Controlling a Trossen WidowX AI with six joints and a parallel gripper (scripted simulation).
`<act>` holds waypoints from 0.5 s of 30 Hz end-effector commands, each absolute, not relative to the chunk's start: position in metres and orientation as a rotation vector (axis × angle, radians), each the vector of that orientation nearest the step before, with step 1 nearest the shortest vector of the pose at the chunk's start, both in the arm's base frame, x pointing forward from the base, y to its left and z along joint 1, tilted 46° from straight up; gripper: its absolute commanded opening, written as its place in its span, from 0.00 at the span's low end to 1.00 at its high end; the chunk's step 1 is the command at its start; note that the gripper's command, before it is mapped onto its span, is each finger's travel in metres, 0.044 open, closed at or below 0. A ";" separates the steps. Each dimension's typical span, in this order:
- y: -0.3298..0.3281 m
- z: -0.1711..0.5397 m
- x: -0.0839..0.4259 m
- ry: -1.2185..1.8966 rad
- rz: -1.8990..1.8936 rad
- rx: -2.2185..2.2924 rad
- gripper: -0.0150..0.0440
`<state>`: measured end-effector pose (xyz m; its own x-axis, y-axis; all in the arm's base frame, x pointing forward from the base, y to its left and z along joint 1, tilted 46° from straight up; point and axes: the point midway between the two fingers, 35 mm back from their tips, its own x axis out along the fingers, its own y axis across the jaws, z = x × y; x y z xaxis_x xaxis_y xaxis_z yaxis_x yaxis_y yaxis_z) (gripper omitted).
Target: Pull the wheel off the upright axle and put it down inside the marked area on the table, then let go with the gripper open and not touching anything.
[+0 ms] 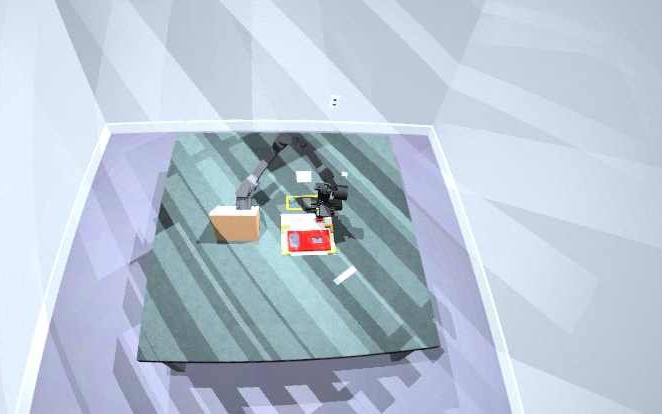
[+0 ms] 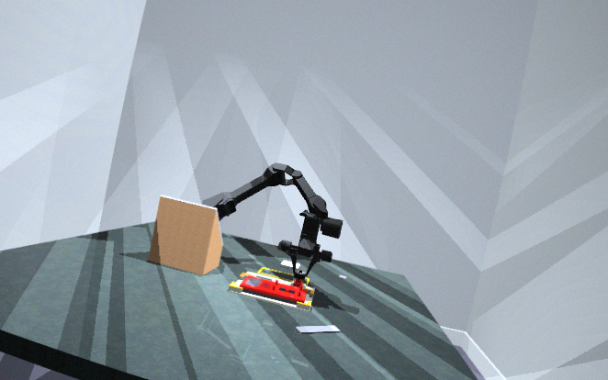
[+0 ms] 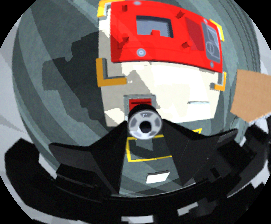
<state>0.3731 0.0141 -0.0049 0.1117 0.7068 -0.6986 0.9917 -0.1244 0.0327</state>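
The wheel (image 3: 145,134), pale-faced with a dark rim, is between the fingertips of my gripper (image 2: 299,274) (image 3: 144,123), which is shut on it. The fingers point down, just above the red axle base (image 1: 319,219) (image 2: 298,283) (image 3: 140,103) on the white board (image 1: 294,219) (image 3: 186,87). The axle is mostly hidden, and I cannot tell whether it is still inside the wheel. The marked area, a yellow outline (image 1: 287,202) (image 3: 151,159), lies on the table beside the board, on the arm's side. The gripper partly covers it in the top view.
A red panel (image 1: 301,246) (image 2: 268,287) (image 3: 156,56) is on the board's far part. A tan block (image 1: 235,227) (image 2: 183,236) (image 3: 256,95) stands near the arm's base. A white strip (image 1: 345,274) (image 2: 318,329) and a white square (image 1: 303,176) (image 3: 158,177) lie on the table.
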 end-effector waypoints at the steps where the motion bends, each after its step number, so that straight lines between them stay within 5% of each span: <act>1: 0.011 -0.002 0.375 1.638 -0.732 1.890 0.25; 15: 0.008 0.001 0.374 1.637 -0.732 1.891 0.25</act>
<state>0.3725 0.0105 -0.0015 0.1124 0.7069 -0.6984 0.9915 -0.1259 0.0322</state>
